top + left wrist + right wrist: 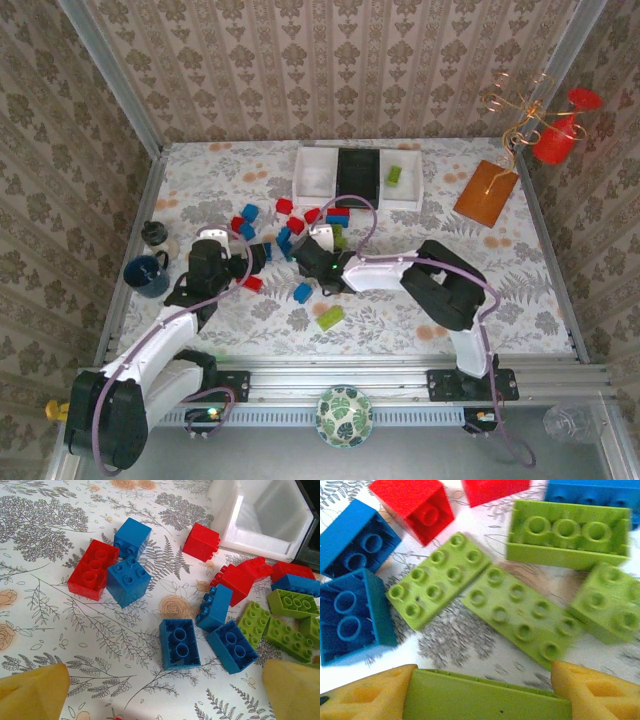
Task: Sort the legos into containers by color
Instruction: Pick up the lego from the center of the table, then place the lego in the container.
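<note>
1. Nearest, an aluminium rail (300, 385) runs along the near edge. It carries both arm bases and a green leaf-patterned bowl (344, 415).
2. The counter (500, 300) wears a white cloth printed with grey ferns and pale orange roses.
3. The left gripper (160, 695) hovers well above the cloth. Its yellow fingertips (30, 692) are spread wide with nothing between them.
4. The right gripper (490, 690) reaches in from the right and pinches a lime lego (470, 707) by its ends. The brick fills the whole gap between the yellow pads.
5. The legos (290, 230) lie scattered mid-counter in red, blue and lime green, just beyond both grippers. Some are studs-up, and some are tipped over or hollow side up.
6. A loose green brick (330, 317) sits nearer than the cluster, apart from it.
7. By the left edge stands a dark blue mug (145, 275), with a small dark jar (155, 235) just behind it.
8. The containers (315, 175) stand in a row at the far edge, a black tray between two white ones, side by side. One green piece (394, 175) lies in the right-hand white tray.
9. Right of them an orange board (486, 193) lies at an angle.
10. In the far right corner is a red cup (555, 140) with looped copper wire (515, 105).
11. Beige damask-papered walls (330, 60) enclose the counter on three sides, with metal posts (110, 70) at the corners.
</note>
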Action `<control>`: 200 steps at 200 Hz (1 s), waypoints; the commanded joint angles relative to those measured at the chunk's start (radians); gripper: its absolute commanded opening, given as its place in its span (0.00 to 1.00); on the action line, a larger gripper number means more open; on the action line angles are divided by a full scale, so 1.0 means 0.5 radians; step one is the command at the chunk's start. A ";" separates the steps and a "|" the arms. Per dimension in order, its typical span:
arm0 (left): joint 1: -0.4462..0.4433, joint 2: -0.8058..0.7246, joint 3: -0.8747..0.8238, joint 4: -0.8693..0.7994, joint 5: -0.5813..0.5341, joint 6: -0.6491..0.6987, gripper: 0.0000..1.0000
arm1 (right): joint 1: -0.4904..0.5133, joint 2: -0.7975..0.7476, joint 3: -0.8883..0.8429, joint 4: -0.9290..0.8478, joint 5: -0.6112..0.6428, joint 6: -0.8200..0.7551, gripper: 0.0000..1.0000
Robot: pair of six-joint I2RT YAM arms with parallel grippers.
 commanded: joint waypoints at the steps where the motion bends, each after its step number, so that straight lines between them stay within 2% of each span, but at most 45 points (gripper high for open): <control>1: 0.008 -0.011 -0.011 0.073 0.032 -0.080 1.00 | -0.059 -0.329 -0.106 0.024 0.044 -0.049 0.60; 28: -0.087 0.056 0.011 0.188 0.054 -0.129 1.00 | -0.286 -0.593 -0.208 0.017 -0.057 -0.139 0.61; 53: -0.226 0.184 0.118 0.217 0.017 -0.110 1.00 | -0.587 -0.663 -0.164 0.011 -0.120 -0.294 0.60; 78: -0.289 0.282 0.228 0.236 0.014 -0.096 1.00 | -0.891 -0.595 -0.034 0.050 -0.164 -0.405 0.60; 84: -0.357 0.295 0.248 0.238 0.012 -0.091 1.00 | -0.964 -0.559 0.008 0.056 -0.168 -0.421 0.61; 113: -0.430 0.320 0.311 0.241 -0.020 -0.062 1.00 | -1.264 -0.255 0.318 0.007 -0.309 -0.401 0.61; 135: -0.468 0.323 0.317 0.244 -0.058 -0.053 1.00 | -1.367 0.001 0.626 -0.117 -0.354 -0.422 0.62; 158: -0.490 0.320 0.311 0.240 -0.075 -0.043 1.00 | -1.413 0.162 0.831 -0.221 -0.347 -0.450 0.70; 200: -0.496 0.296 0.302 0.189 -0.136 0.010 1.00 | -1.396 -0.066 0.644 -0.132 -0.328 -0.546 0.79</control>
